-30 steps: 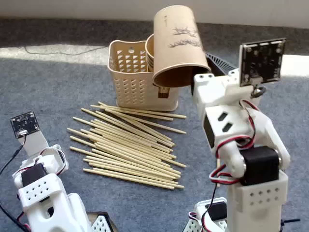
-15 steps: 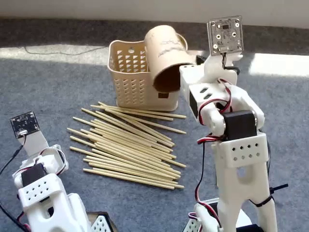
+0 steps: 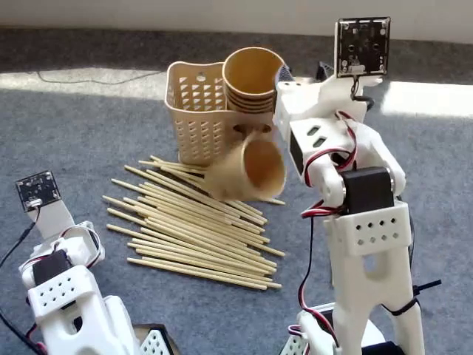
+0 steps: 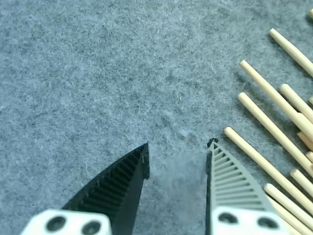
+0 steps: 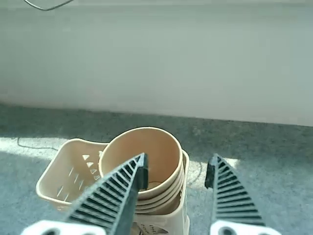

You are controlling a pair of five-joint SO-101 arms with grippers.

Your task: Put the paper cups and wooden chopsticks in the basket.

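A cream slotted basket [image 3: 194, 111] stands at the back of the carpet, with a stack of paper cups [image 3: 251, 75] upright in its right end. One loose paper cup [image 3: 247, 170] is falling just in front of the basket, over the far end of the wooden chopsticks [image 3: 196, 225]. My right gripper [image 3: 303, 72] is open beside the stack, holding nothing. Its wrist view shows the right gripper [image 5: 177, 164] above the cup stack [image 5: 142, 156] and basket [image 5: 63, 181]. My left gripper [image 4: 178, 145] hangs open over bare carpet, next to chopstick ends [image 4: 274, 122].
Grey carpet [image 3: 89, 148] covers the floor, with a sunlit strip and a thin cable [image 3: 81, 75] at the back by a pale wall. The left arm's body [image 3: 63, 288] sits at the near left corner. The right arm's base [image 3: 369, 244] rises at the near right.
The right gripper swung the held cup down toward the basket and opened. That cup dropped out and is still falling in front of the basket. The left arm has not moved.
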